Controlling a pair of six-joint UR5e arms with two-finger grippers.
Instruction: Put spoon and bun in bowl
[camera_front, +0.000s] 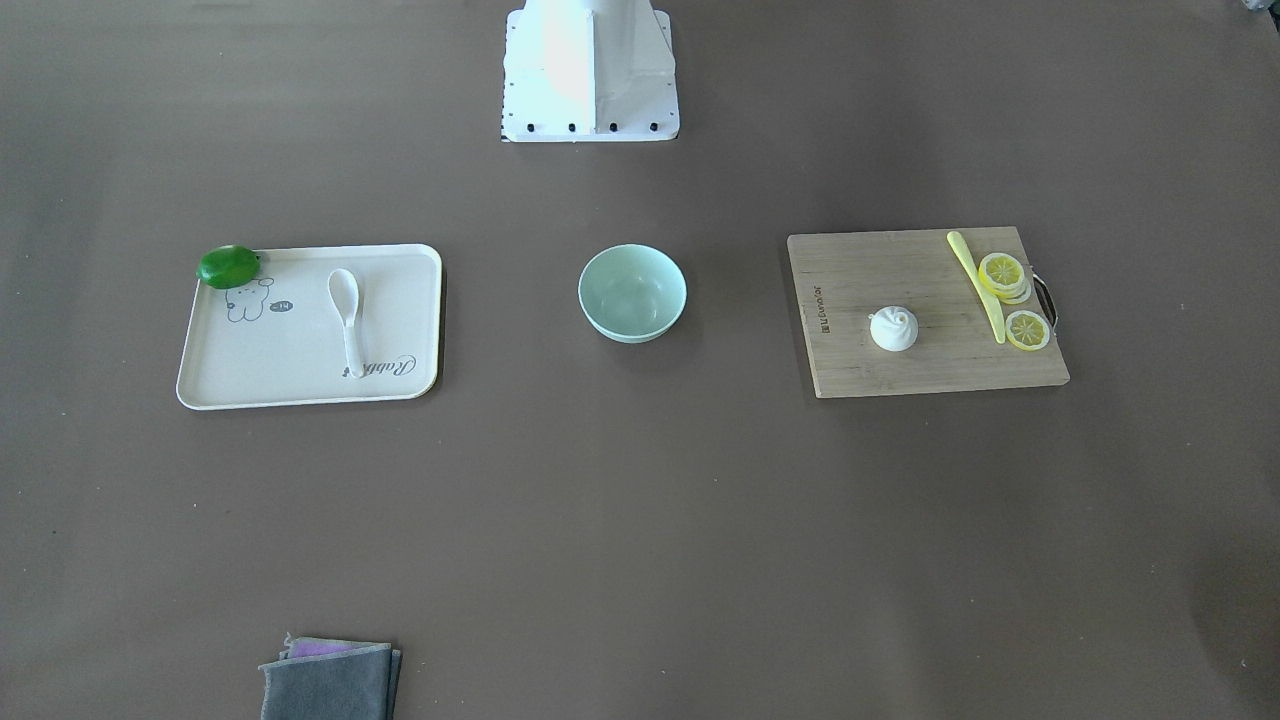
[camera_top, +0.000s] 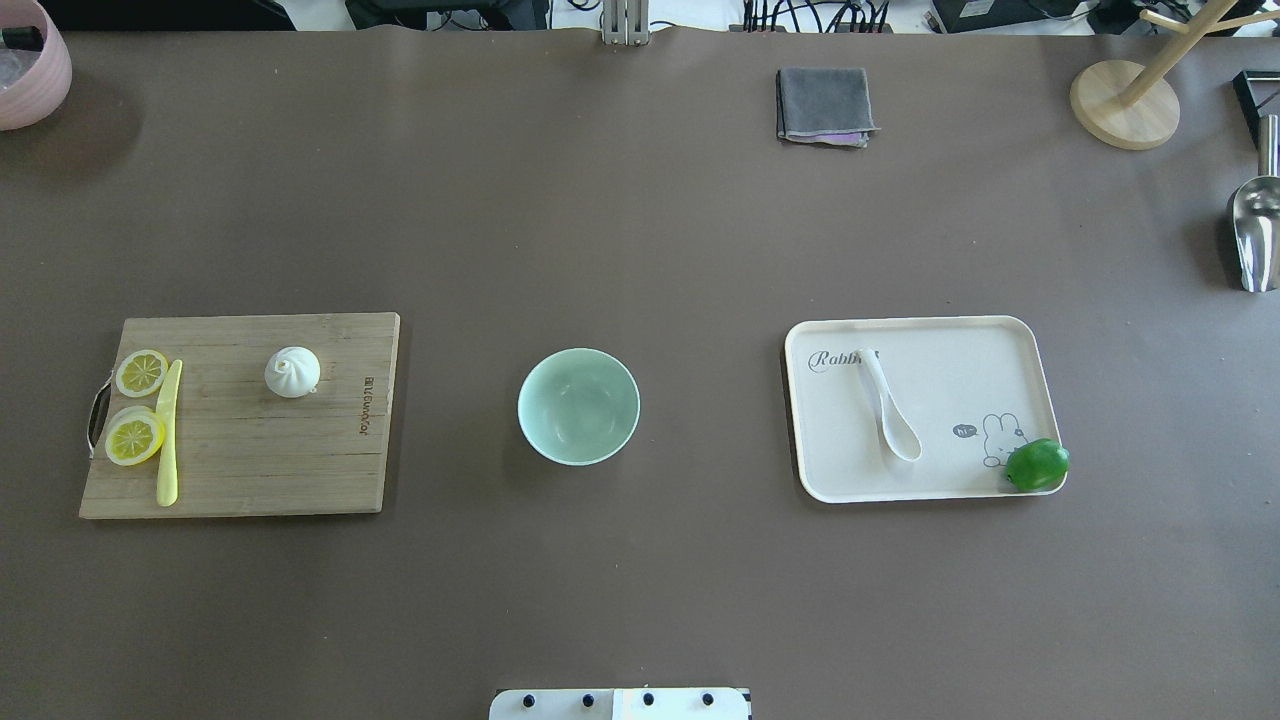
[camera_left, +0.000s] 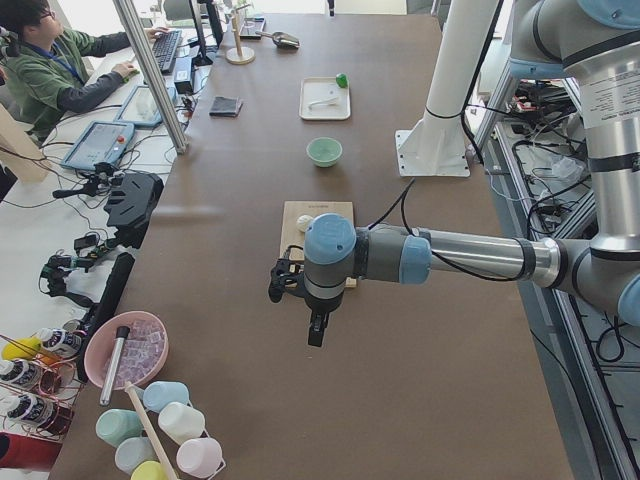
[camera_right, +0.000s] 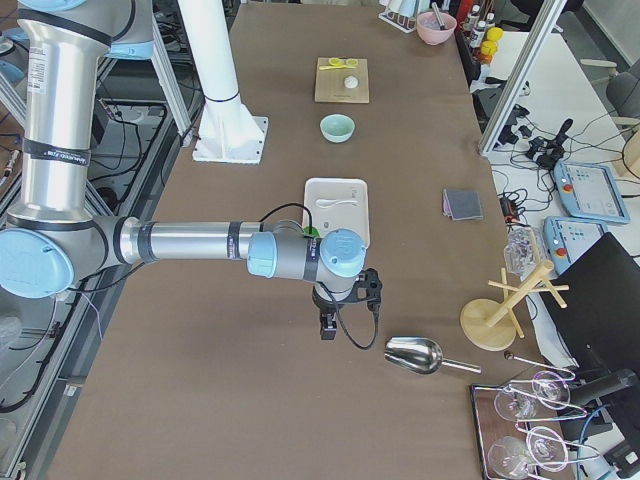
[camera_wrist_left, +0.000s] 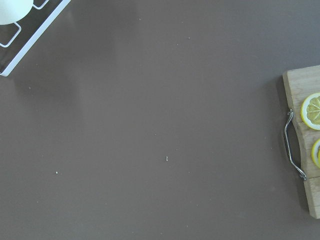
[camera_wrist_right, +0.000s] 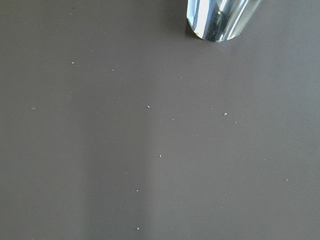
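Glossy white soup spoon (camera_top: 890, 410) on cream rectangular tray (camera_top: 960, 340), white pleated bun (camera_top: 292, 372) on wooden cutting board (camera_top: 250, 460); left tool (camera_left: 315, 335) and right tool (camera_right: 327, 328) both empty; cannot tell whether either is open or closed.

The table (camera_top: 640, 220) before me wears a matt brown covering, smooth and dull. My bowl (camera_top: 579, 406) is smooth with a soft sheen, and the spoon (camera_top: 893, 415) is glossy white. The bun (camera_top: 292, 372) looks matt. The board (camera_top: 250, 460) is grained wood with a thin metal handle (camera_wrist_left: 286, 142). The tray (camera_top: 940, 370) looks like matt plastic. The cloth (camera_top: 824, 103) is grey fabric, and the scoop (camera_wrist_right: 220, 17) is mirror-bright metal.
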